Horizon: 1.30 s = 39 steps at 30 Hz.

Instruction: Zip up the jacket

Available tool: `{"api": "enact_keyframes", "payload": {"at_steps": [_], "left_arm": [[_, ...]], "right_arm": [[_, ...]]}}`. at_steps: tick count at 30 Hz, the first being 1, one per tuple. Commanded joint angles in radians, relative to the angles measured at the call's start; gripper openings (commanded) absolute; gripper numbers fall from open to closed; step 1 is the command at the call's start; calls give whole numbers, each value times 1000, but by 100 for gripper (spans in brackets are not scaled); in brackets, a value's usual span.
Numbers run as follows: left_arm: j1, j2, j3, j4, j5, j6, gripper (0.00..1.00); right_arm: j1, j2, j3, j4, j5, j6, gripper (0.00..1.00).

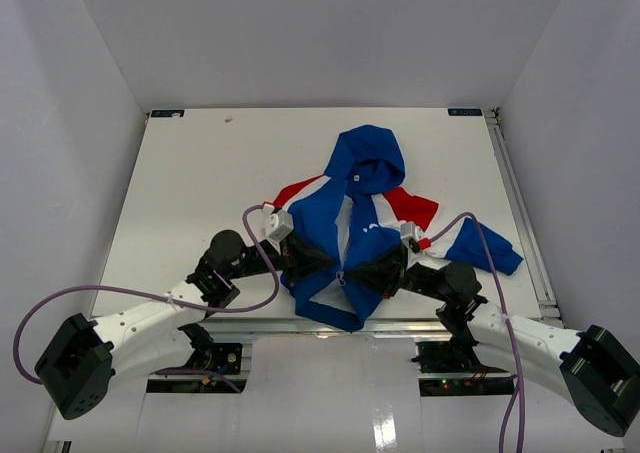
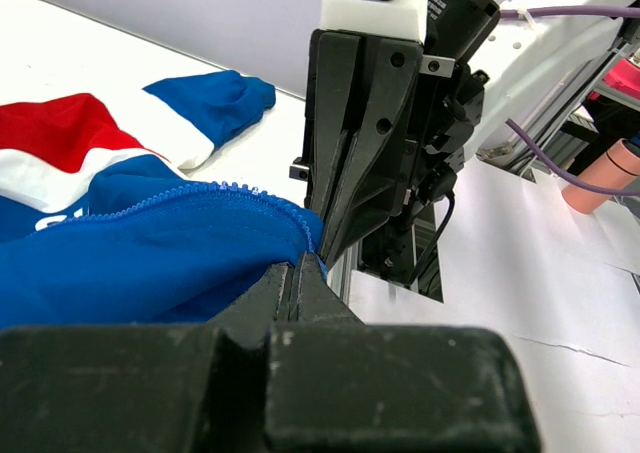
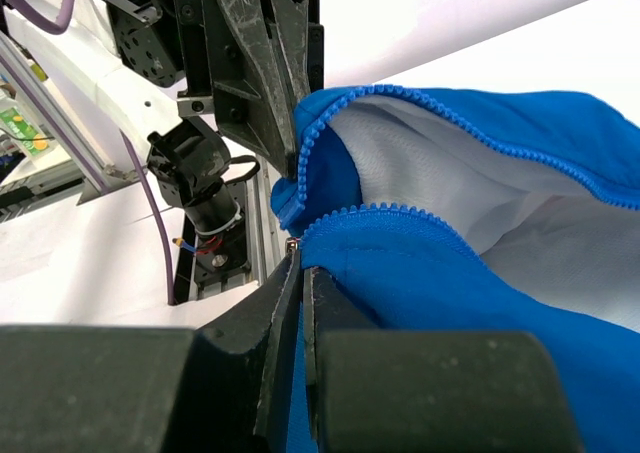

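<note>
Softly rumpled blue jacket (image 1: pixel 320 225), toothed zipper (image 3: pixel 372 210)

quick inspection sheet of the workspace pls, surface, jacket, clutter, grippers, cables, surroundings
surface: white table, flat, the jacket lying from its middle to the right, from the near edge almost to the far edge
job's things: jacket hood toward the far side, front open, white lining showing, the two zipper edges apart at the near hem
clutter: nothing seen
grippers: left gripper shut on one zipper edge at the hem; right gripper shut on the other edge; their tips close together
cables: left purple cable loops from the left wrist to the base; right purple cable arcs back from the right wrist
surroundings: plain pale walls on three sides; metal rail along the table's right edge
</note>
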Motion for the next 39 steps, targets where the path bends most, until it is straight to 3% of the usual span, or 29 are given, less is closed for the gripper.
{"api": "enact_keyframes", "payload": {"at_steps": [1,39], "left_arm": [[1,2,-2,50,40,2,0],[1,-10,-22,69,18,18,0]], "right_arm": [[-3,-3,51,68,-20,12,8],[-3,-32,29,95,-32,55,8]]}}
